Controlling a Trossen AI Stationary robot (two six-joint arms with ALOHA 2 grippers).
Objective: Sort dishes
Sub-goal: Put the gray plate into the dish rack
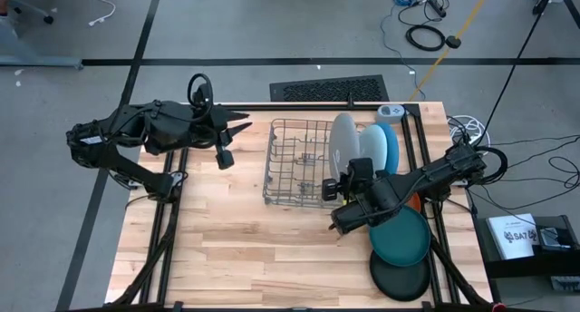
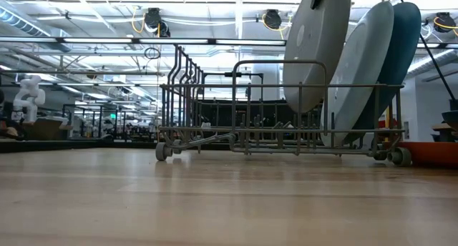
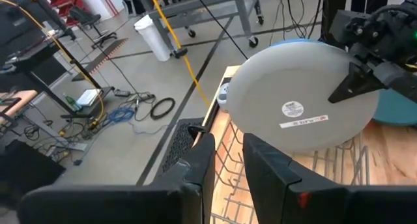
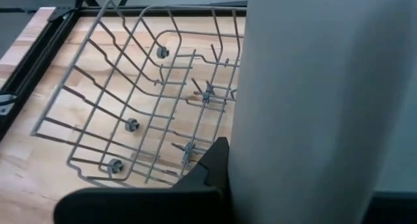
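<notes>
A grey wire dish rack [image 1: 294,162] stands mid-table. A pale blue plate [image 1: 373,149] and a blue plate [image 1: 390,140] stand on edge in its right end, lower rims on the rack's floor. My right gripper [image 1: 352,173] is shut on a grey plate [image 1: 343,138] just left of them. A teal plate [image 1: 401,238] and a black plate [image 1: 399,277] lie flat on the table near right. An orange plate [image 2: 429,154] lies right of the rack. My left gripper [image 1: 231,141] hovers nearly shut and empty at the rack's left. My right gripper pinches the grey plate's rim on its near side [image 3: 339,94], one finger [image 4: 215,165] on the left-facing face and the other behind the plate. The fingers come slanting from the table's near right. The plate stands on edge, tilted, its lower rim [image 2: 304,109] above the rack's floor.
The rack's left part [image 4: 130,107] holds only bare wire tines. A small pale blue and white device [image 1: 390,111] sits at the table's far edge behind the rack. Bare wood [image 1: 245,248] lies in front of the rack.
</notes>
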